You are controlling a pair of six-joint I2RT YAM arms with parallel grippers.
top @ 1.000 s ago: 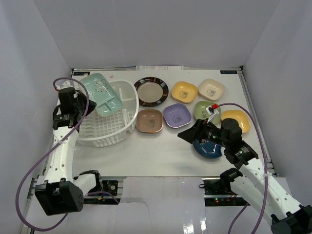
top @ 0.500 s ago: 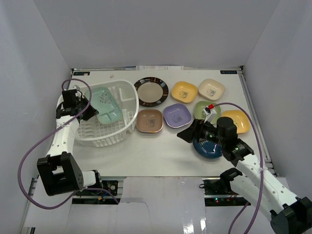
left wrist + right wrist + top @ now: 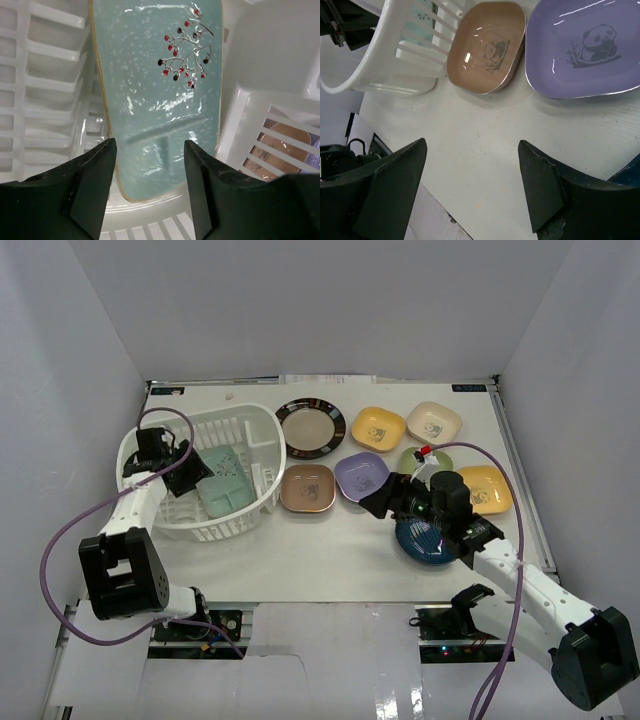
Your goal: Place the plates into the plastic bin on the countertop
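The mint divided tray [image 3: 226, 480] lies inside the white plastic bin [image 3: 215, 528]. My left gripper [image 3: 190, 474] is open just left of it. In the left wrist view the mint tray [image 3: 160, 90] rests on the bin's ribbed floor [image 3: 50, 90], and my left gripper [image 3: 149, 145] stands open with its fingers on either side of the tray's near end. My right gripper [image 3: 375, 502] is open and empty over the countertop [image 3: 320, 550], near the purple plate [image 3: 362, 476] and brown plate [image 3: 306, 488]. The right wrist view shows my right gripper [image 3: 472, 145] below the brown plate [image 3: 487, 47] and the purple plate [image 3: 580, 50].
On the countertop lie a dark-rimmed round plate [image 3: 310, 426], a yellow plate [image 3: 378, 428], a cream plate [image 3: 434, 423], a green plate [image 3: 414, 460] partly hidden by the right arm, an orange plate [image 3: 490, 490] and a dark-blue dish [image 3: 425, 542] under the right wrist. Pale walls enclose the surface.
My left gripper carried the mint tray down into the bin, then opened and let it go. My right arm moved down a little, still near the dark-blue dish.
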